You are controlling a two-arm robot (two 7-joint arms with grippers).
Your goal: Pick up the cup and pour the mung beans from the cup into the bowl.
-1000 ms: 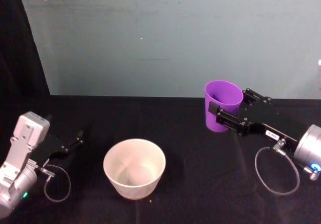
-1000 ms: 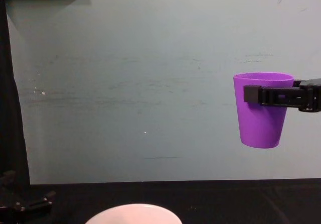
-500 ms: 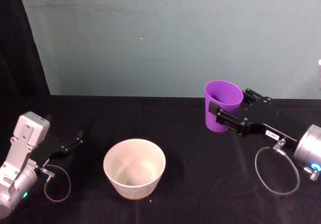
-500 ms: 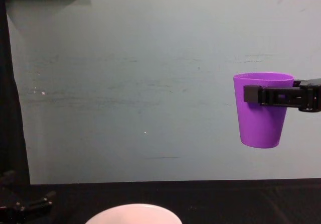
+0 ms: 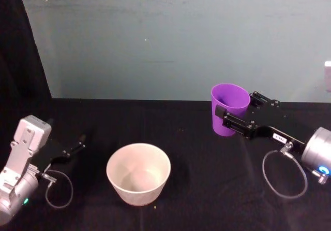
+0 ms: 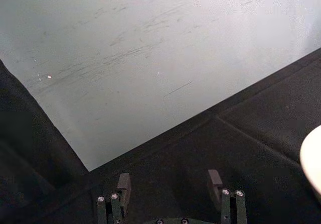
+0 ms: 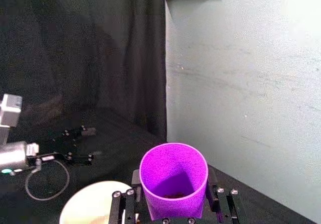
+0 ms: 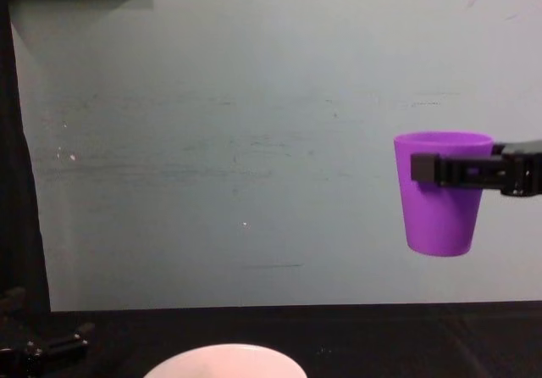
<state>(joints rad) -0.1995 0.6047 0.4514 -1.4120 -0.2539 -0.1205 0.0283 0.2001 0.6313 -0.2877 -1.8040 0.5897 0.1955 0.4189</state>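
Altogether: one cup [image 5: 229, 108] in right gripper [image 5: 236, 106], one bowl [image 5: 117, 178].

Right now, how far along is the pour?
Done: the cup is picked up, upright and well above the table, with the right gripper shut on it. In hand: it hangs to the right of the bowl, not over it. Left: carry it over the bowl and tip; the bowl's inside looks bare. The left gripper sits open at the table's left.
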